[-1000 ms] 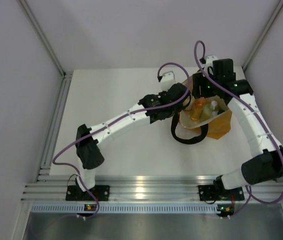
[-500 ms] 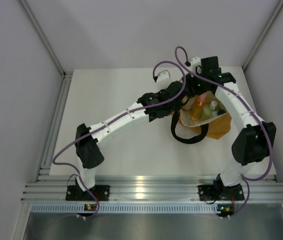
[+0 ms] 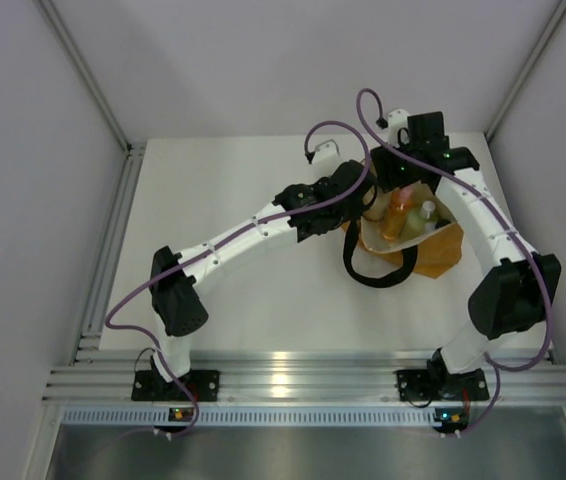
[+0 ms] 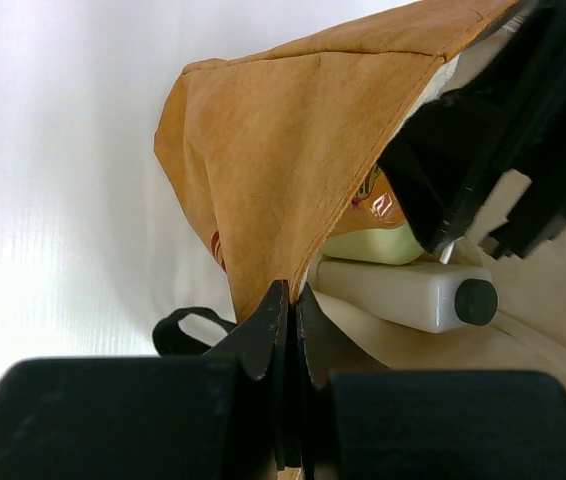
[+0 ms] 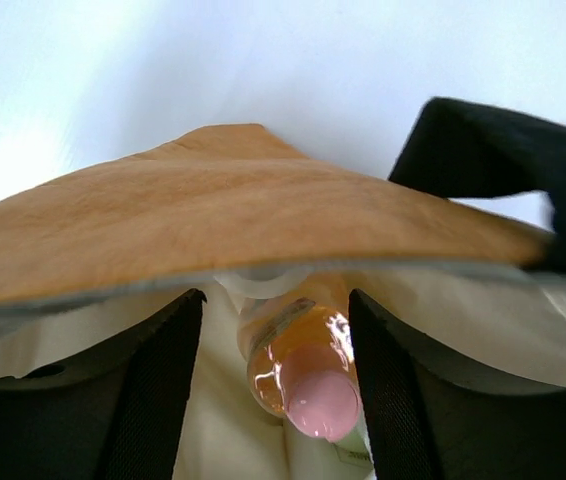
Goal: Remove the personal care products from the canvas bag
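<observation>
Left tool [image 4: 289, 300] clenched on rim of mustard-orange canvas bag [image 4: 283, 150]. Right tool [image 5: 275, 300] released, fingers [image 5: 153, 400] straddling orange pink-capped bottle [image 5: 298, 362] inside bag; contact unclear.

- Left arm [image 3: 253, 230]: base bolted at the near left, links stretched in a long diagonal forward and to the right, with the wrist turned toward the right arm
- Left gripper [image 4: 285, 300]: fingers pressed together, tips pinching the rim of the canvas bag [image 4: 293, 150]
- Right arm [image 3: 493, 240]: base at the near right, elbow pushed out to the right, forearm running forward and left, wrist bent downward at the far end
- Right gripper [image 5: 275, 300]: fingers [image 5: 153, 390] parted, one either side of the orange bottle [image 5: 298, 370]; a gap shows on one side, contact on the other unclear
</observation>
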